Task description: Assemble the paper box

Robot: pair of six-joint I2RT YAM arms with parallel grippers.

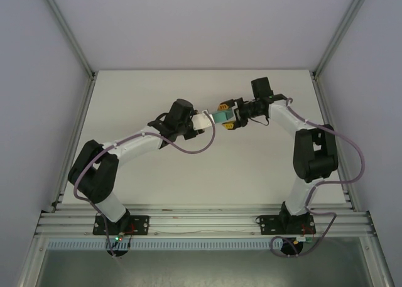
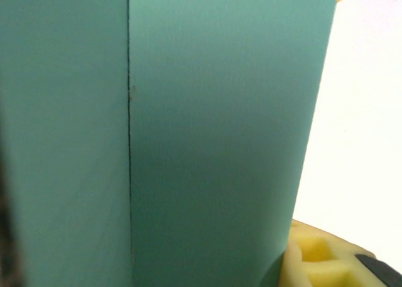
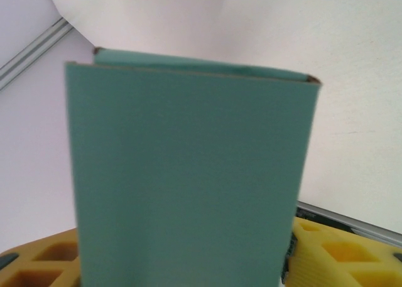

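The white desk (image 1: pixel 207 174) is a plain matte surface, bordered left and right by aluminium rails (image 1: pixel 70 149) running near to far. Along its near edge lies a slotted aluminium beam (image 1: pixel 201 223), carrying the left arm base (image 1: pixel 119 224) and right arm base (image 1: pixel 286 223).

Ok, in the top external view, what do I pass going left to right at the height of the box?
Left arm → left hand → paper box → right hand → right arm. The teal box sits in the gap between the two hands, above the table.
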